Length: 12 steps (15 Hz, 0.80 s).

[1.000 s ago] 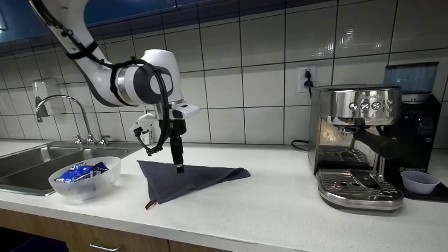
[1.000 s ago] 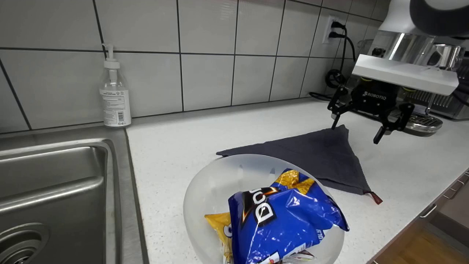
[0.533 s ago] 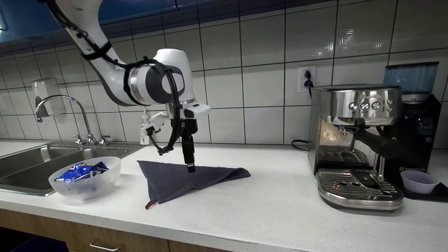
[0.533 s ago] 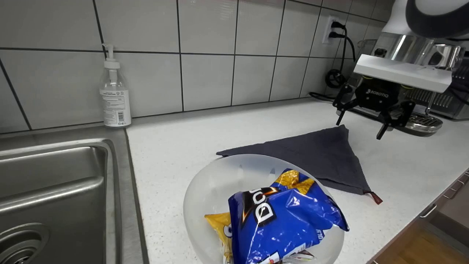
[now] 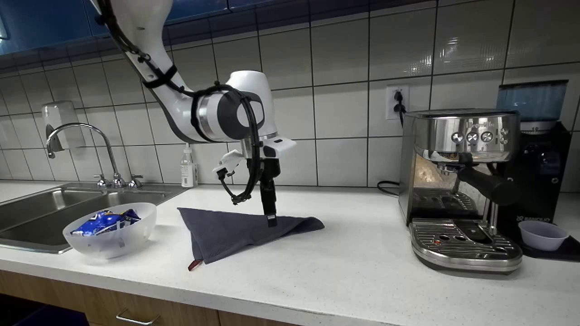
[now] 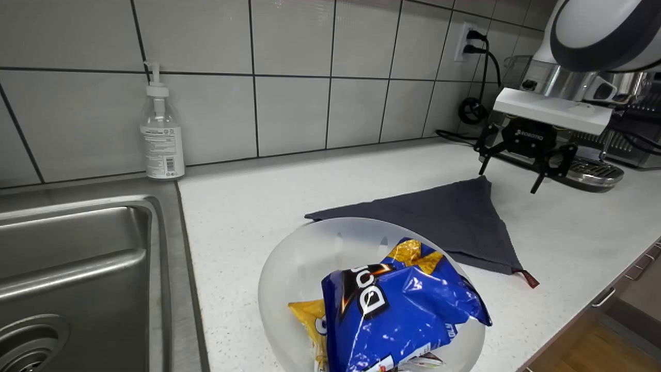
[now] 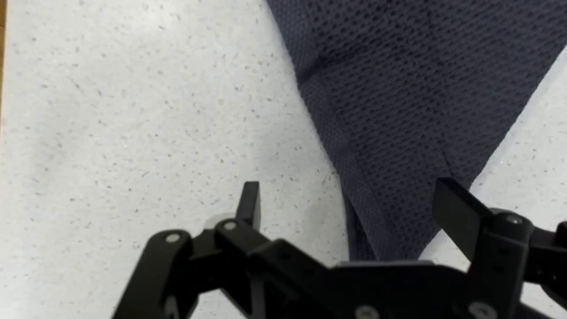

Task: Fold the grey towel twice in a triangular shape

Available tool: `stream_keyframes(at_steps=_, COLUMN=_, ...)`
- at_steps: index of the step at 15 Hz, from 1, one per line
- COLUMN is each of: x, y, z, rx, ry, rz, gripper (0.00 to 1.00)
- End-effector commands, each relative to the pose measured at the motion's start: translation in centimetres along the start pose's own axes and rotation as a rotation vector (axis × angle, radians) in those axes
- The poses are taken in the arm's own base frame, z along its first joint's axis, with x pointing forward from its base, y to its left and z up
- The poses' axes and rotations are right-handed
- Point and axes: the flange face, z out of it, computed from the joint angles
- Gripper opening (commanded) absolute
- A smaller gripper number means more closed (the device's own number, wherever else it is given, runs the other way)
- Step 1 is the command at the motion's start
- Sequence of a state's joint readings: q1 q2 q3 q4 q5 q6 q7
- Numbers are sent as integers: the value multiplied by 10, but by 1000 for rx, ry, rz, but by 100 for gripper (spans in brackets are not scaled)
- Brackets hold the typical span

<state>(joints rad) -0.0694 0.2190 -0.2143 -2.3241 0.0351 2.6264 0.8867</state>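
bowl (image 5: 108,246) on bench (image 5: 344,271) | towel (image 5: 226,233) near it to the right, roughly triangular | claw (image 6: 508,181) spread, holding nothing, above towel's right end | coffee machine (image 5: 435,183) well apart | step: probably set-up for second fold | next: should lower, pinch right tip, carry it leftward

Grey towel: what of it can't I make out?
Grey towel, wide end: wrist view, cut off at top and right.
Narrow tip: wrist view, hidden by tool.
One edge, partly: in an exterior view, behind frosted bowl.
Layers underneath: every view, mostly covered by top layer.
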Motion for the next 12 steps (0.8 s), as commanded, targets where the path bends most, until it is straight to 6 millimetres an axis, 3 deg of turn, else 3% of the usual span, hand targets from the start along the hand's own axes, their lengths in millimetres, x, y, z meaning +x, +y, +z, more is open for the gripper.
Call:
stream_keyframes(at_steps=1, x=24, y=-13, z=6, rx=-20, ry=6, rz=45, gripper=100)
stream_keyframes(at_steps=12, x=69, y=-37, z=27, rx=-50, ry=58, rz=120, gripper=100)
